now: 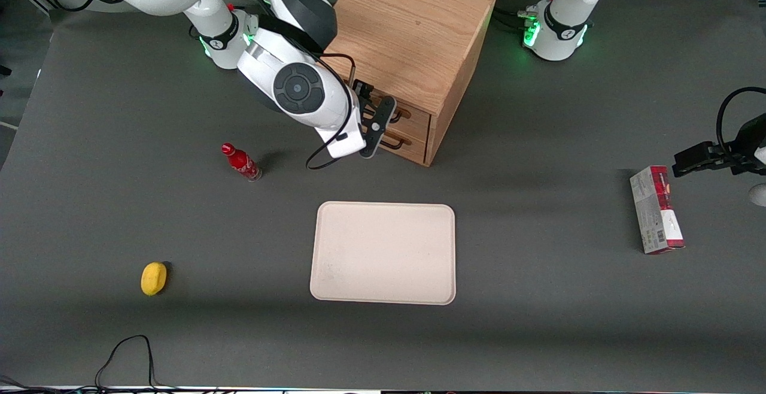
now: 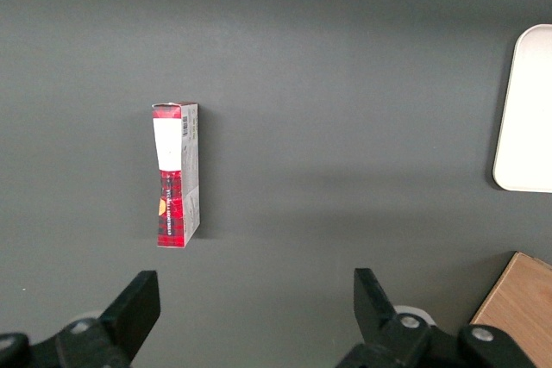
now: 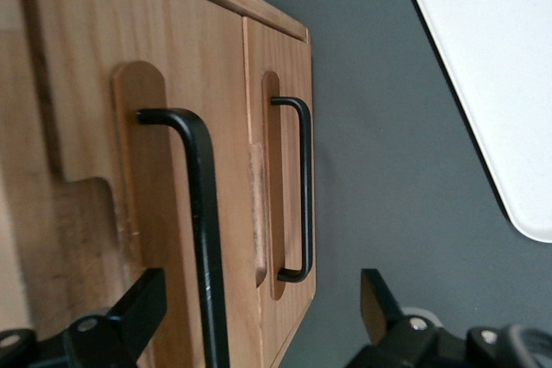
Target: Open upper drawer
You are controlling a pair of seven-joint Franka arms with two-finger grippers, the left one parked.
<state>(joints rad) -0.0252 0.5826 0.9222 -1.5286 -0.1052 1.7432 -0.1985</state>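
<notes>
The wooden box cabinet (image 1: 413, 29) stands at the table's back, its two drawers facing the front camera. The upper drawer (image 1: 415, 120) has a thin black wire handle (image 1: 403, 113); the bottom drawer (image 1: 412, 147) lies under it with a like handle. Both fronts look pushed in. My right gripper (image 1: 388, 123) is right in front of the drawers, at handle height. In the right wrist view the gripper (image 3: 259, 316) is open, its fingers (image 3: 142, 312) wide apart. The upper drawer's handle (image 3: 203, 230) runs between them. The bottom drawer's handle (image 3: 304, 187) lies nearer the table.
A cream tray (image 1: 383, 253) lies on the grey table nearer the front camera than the cabinet; it also shows in the right wrist view (image 3: 492, 66). A red bottle (image 1: 241, 162) and a yellow fruit (image 1: 154, 278) lie toward the working arm's end. A red-and-grey box (image 1: 656, 209) lies toward the parked arm's end.
</notes>
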